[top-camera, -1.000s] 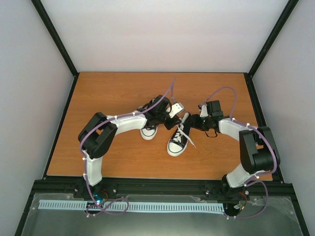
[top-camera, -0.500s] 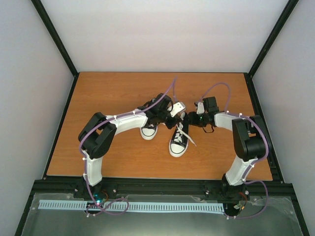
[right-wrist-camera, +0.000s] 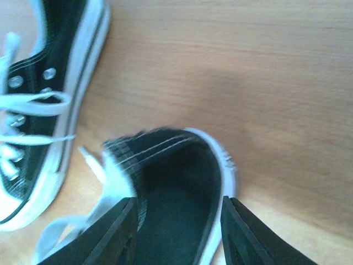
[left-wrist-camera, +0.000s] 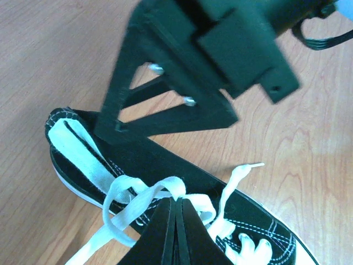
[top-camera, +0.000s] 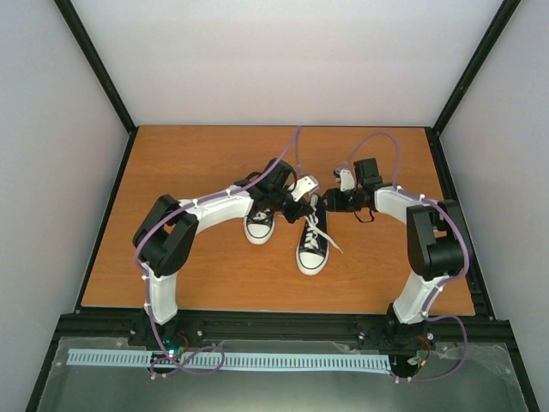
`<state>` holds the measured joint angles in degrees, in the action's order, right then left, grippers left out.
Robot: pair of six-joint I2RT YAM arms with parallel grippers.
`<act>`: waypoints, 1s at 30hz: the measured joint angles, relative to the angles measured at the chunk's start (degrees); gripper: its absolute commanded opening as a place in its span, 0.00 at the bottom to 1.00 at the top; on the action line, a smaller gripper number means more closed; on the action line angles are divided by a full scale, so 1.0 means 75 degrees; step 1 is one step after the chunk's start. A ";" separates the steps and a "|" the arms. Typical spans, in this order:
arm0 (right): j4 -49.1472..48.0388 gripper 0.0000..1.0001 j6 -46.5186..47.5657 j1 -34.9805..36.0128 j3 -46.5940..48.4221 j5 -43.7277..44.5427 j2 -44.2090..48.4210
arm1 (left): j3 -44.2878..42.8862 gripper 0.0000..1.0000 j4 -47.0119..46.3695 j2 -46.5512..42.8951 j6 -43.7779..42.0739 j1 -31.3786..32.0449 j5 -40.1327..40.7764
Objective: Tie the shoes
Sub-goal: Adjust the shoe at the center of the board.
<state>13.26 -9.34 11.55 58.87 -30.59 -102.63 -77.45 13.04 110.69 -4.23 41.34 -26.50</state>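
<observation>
Right gripper (right-wrist-camera: 177,207) spread wide, one finger each side of the near shoe (right-wrist-camera: 185,165) at its heel opening; blurred. Second shoe (right-wrist-camera: 38,121) at left. White lace (right-wrist-camera: 102,190) trails between them on table (right-wrist-camera: 248,72).

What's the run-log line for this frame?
phase: lace tying | left hand: shut on lace | right hand: open, straddling heel of that shoe | second shoe: alongside

A wooden tabletop (top-camera: 171,163) inside a pale, plain enclosure.
The tabletop was orange-brown with a fine grain, and it was lit evenly by soft light, with only weak shadows. Bare pale walls (top-camera: 292,60) stood behind it and on both sides, and black frame posts (top-camera: 94,64) ran along their corners. A black rail (top-camera: 283,326) closed the near edge, with a white slotted strip (top-camera: 257,361) below it.
</observation>
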 measured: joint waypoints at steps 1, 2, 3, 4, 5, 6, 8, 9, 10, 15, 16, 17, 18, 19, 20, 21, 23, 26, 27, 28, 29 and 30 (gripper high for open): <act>0.0108 0.43 0.0108 -0.0003 -0.0015 -0.0143 0.0093 | -0.0006 0.01 0.0058 -0.0023 0.0006 -0.0044 -0.0076; 0.0192 0.44 0.0204 -0.0003 -0.0052 -0.0306 0.0219 | -0.0009 0.01 0.0105 -0.0044 0.0015 -0.0090 -0.0163; 0.0210 0.44 0.0277 -0.0003 -0.0125 -0.0493 0.0391 | -0.0012 0.01 0.0119 -0.0070 0.0020 -0.0137 -0.0248; 0.0221 0.44 0.0338 0.0000 -0.0224 -0.0685 0.0597 | -0.0012 0.01 0.0134 -0.0096 0.0023 -0.0187 -0.0335; 0.0221 0.44 0.0367 0.0000 -0.0347 -0.0895 0.0836 | -0.0012 0.01 0.0146 -0.0128 0.0023 -0.0233 -0.0428; 0.0210 0.44 0.0373 0.0000 -0.0446 -0.1055 0.1023 | -0.0012 0.01 0.0146 -0.0154 0.0023 -0.0259 -0.0510; 0.0189 0.44 0.0361 0.0000 -0.0662 -0.1364 0.1370 | -0.0009 0.01 0.0134 -0.0184 0.0023 -0.0303 -0.0656; 0.0169 0.44 0.0350 0.0000 -0.0726 -0.1460 0.1448 | 0.0006 0.01 0.0111 -0.0184 0.0023 -0.0323 -0.0711; 0.0146 0.44 0.0332 0.0003 -0.0787 -0.1559 0.1486 | 0.0035 0.01 0.0082 -0.0184 0.0023 -0.0329 -0.0766; 0.0114 0.42 0.0251 0.0035 -0.0973 -0.1792 0.1422 | 0.0178 0.01 0.0032 -0.0184 0.0026 -0.0364 -0.0930; 0.0108 0.41 0.0230 0.0047 -0.0973 -0.1798 0.1378 | 0.0178 0.01 0.0029 -0.0184 0.0026 -0.0370 -0.0953; 0.0087 0.40 0.0207 0.0055 -0.0973 -0.1804 0.1332 | 0.0178 0.01 0.0017 -0.0184 0.0026 -0.0373 -0.0979; 0.0076 0.40 0.0187 0.0061 -0.0973 -0.1816 0.1282 | 0.0178 0.01 -0.0003 -0.0184 0.0026 -0.0379 -0.1000; 0.0073 0.39 0.0169 0.0064 -0.0973 -0.1818 0.1227 | 0.0178 0.01 -0.0023 -0.0184 0.0026 -0.0379 -0.1014; 0.0064 0.38 0.0160 0.0064 -0.0973 -0.1824 0.1183 | 0.0181 0.01 -0.0032 -0.0184 0.0026 -0.0379 -0.1020; 0.0055 0.38 0.0143 0.0067 -0.0973 -0.1839 0.1134 | 0.0178 0.01 -0.0035 -0.0184 0.0029 -0.0379 -0.1020; 0.0052 0.38 0.0119 0.0067 -0.0973 -0.1865 0.1064 | 0.0181 0.01 -0.0041 -0.0184 0.0052 -0.0379 -0.1020; 0.0044 0.35 0.0119 0.0093 -0.0985 -0.1880 0.1046 | 0.0181 0.01 -0.0055 -0.0184 0.0082 -0.0379 -0.1017; 0.0020 0.33 0.0117 0.0105 -0.1005 -0.1891 0.1046 | 0.0181 0.01 -0.0064 -0.0184 0.0085 -0.0379 -0.1017; 0.0009 0.31 0.0102 0.0119 -0.1032 -0.1900 0.1046 | 0.0181 0.01 -0.0076 -0.0184 0.0090 -0.0379 -0.1017; 0.0003 0.29 0.0087 0.0131 -0.1070 -0.1912 0.1046 | 0.0181 0.01 -0.0079 -0.0184 0.0099 -0.0379 -0.1017; 0.0003 0.29 0.0076 0.0140 -0.1107 -0.1929 0.1046 | 0.0181 0.01 -0.0079 -0.0184 0.0108 -0.0379 -0.1017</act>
<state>13.28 -8.78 12.60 50.57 -45.06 -94.78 -76.09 12.45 109.32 -3.42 38.50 -34.13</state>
